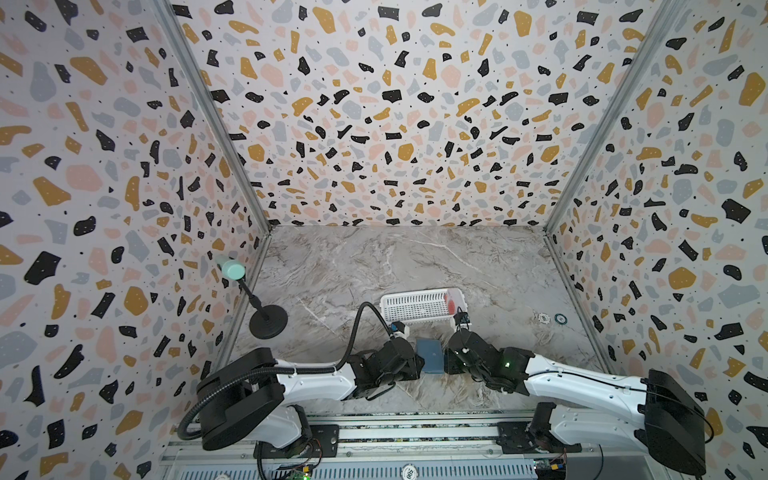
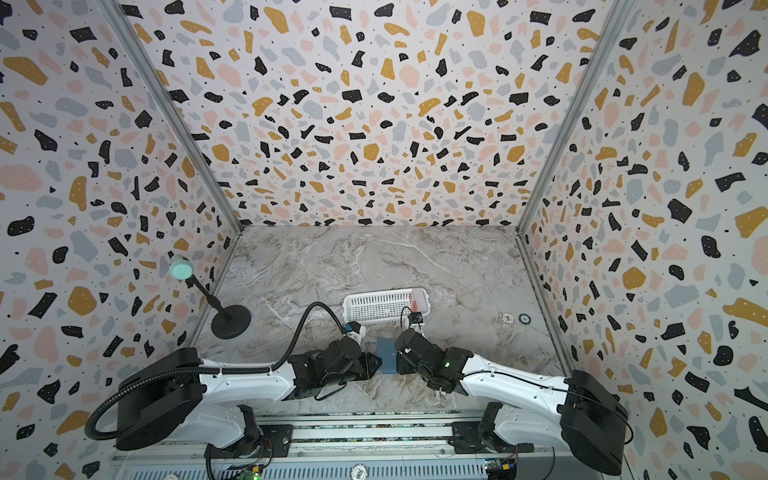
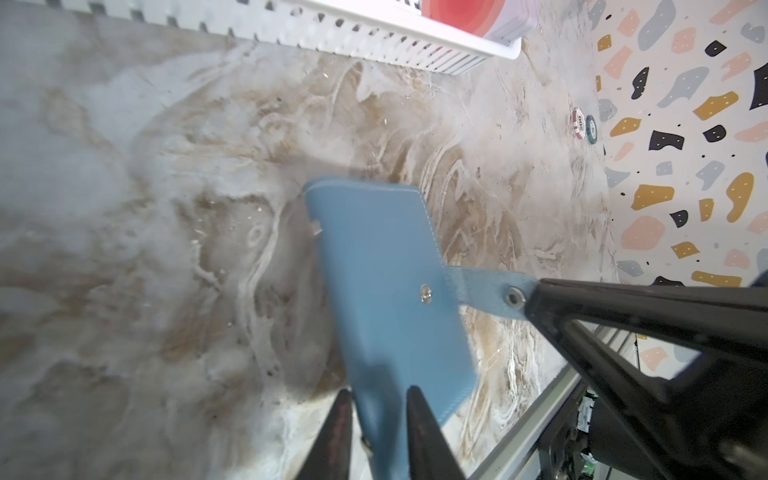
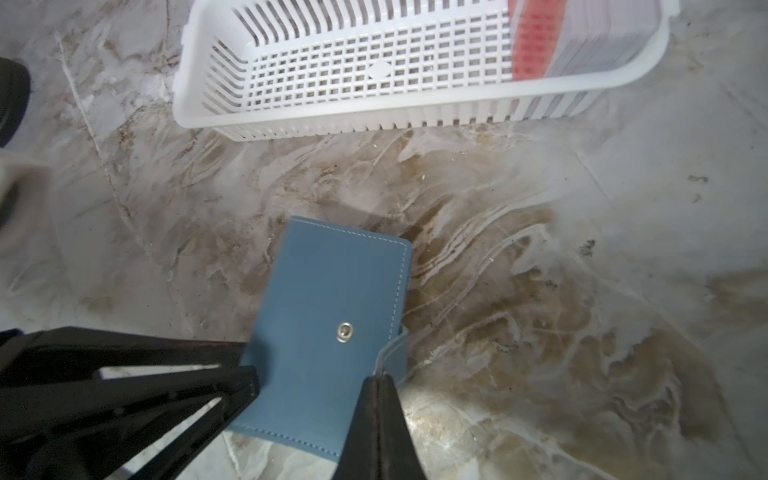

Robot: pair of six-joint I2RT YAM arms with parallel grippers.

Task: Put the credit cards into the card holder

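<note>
Marble-look tabletop (image 1: 415, 257) boxed in by terrazzo-print walls, nothing fancy. The slate-blue card holder (image 4: 328, 299) is sitting right between the two grippers, cover shut but with its snap tab (image 3: 478, 286) undone.

The right gripper (image 4: 376, 380) is pinching the end of that tab with its jaws fully closed on it. The tab is stretching straight out from the holder's edge to the fingertips.

The left gripper (image 3: 379, 392) is straddling the holder on the side away from the tab, a finger on either side of it. It's blurry there, so I can't tell if it's actually squeezing or just sitting around it.

Out past both sets of fingertips a white slotted basket (image 4: 199, 83) is sitting. The credit cards (image 4: 540, 45) are standing stacked in the end of it nearer the right gripper, none in the holder yet. Two poker chips (image 3: 584, 124) are lying well off to the right gripper's outer side, by the wall.
</note>
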